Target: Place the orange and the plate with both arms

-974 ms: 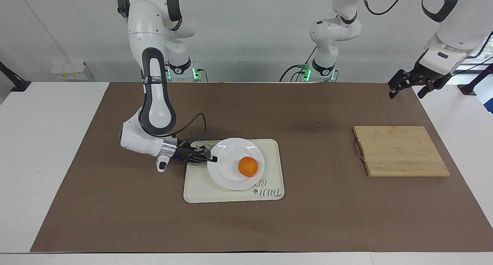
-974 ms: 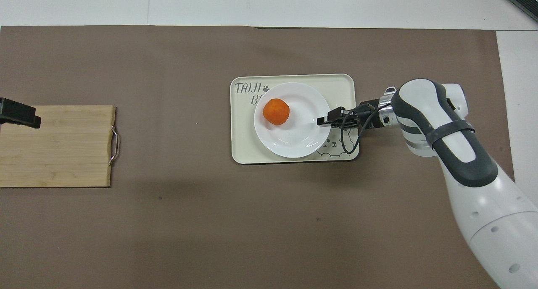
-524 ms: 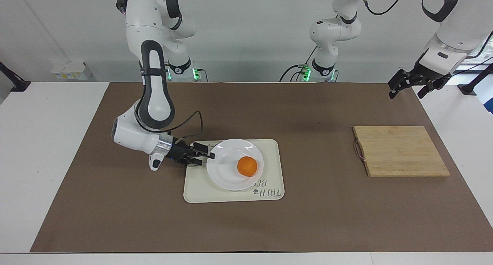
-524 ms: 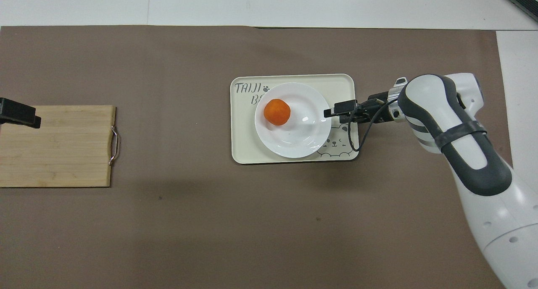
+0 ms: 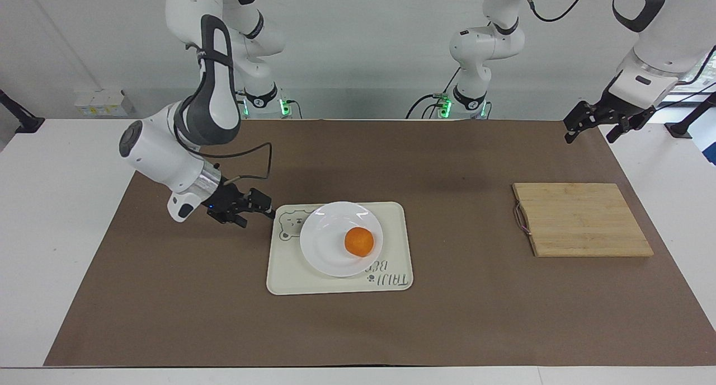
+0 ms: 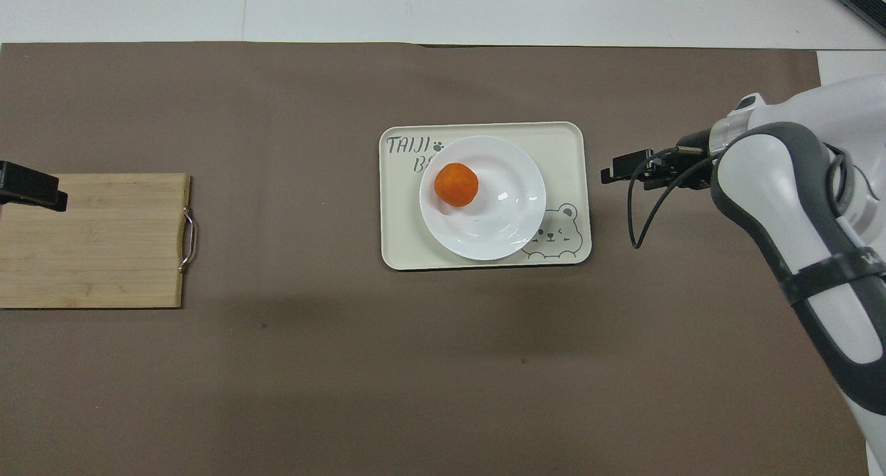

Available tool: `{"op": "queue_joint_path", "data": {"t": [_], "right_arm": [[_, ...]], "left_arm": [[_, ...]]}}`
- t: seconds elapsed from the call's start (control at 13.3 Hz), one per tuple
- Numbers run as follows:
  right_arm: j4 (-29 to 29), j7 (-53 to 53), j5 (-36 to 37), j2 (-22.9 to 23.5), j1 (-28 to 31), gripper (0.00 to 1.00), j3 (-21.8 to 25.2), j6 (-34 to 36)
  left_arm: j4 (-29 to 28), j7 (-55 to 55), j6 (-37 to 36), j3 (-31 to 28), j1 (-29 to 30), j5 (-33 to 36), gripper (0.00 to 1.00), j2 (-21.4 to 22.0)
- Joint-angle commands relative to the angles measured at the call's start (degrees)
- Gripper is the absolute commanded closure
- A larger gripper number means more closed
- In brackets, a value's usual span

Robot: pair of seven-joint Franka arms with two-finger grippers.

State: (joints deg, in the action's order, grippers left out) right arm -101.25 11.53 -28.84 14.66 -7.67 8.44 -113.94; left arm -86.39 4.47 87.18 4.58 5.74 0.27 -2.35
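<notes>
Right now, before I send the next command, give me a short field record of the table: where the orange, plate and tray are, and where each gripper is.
orange: on the plate
plate: on the tray, not held
tray: mid-table on the brown mat
cutting board: toward the left arm's end, bare
right gripper: beside the tray, off the plate, holding nothing
left gripper: waits raised at its end of the table, near the cutting board, fingers open

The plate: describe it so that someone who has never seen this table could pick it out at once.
On the brown mat, mid-table, lies a cream tray with a bear drawing. The plate sits on that tray: round, glossy white, shallow. It alone carries the orange.
</notes>
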Motion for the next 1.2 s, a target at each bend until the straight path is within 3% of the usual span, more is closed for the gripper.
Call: {"op": "queue_joint_path", "data": {"t": [0.0, 0.22, 0.45, 0.9, 1.12], "right_arm": [[-1.3, -3.0, 6.8, -4.4, 2.1, 0.0, -0.4, 5.7], [-1.3, -5.8, 17.3, -8.0, 3.1, 0.0, -0.5, 11.0], [-1.3, -6.3, 23.0, -11.2, 4.8, 0.0, -0.5, 14.9], [0.2, -6.2, 28.0, -18.3, 5.8, 0.0, -0.4, 15.4], [5.9, -6.9, 27.8, -18.3, 5.8, 0.0, -0.6, 20.1]], "left_arm": [[-0.4, 0.6, 0.2, -0.2, -0.3, 0.6, 0.0, 0.4], [-0.4, 0.6, 0.2, -0.2, -0.3, 0.6, 0.0, 0.4], [-0.4, 0.6, 0.2, -0.2, -0.3, 0.6, 0.0, 0.4], [-0.4, 0.6, 0.2, -0.2, -0.3, 0.6, 0.0, 0.4], [-0.4, 0.6, 0.2, -0.2, -0.3, 0.6, 0.0, 0.4]]}}
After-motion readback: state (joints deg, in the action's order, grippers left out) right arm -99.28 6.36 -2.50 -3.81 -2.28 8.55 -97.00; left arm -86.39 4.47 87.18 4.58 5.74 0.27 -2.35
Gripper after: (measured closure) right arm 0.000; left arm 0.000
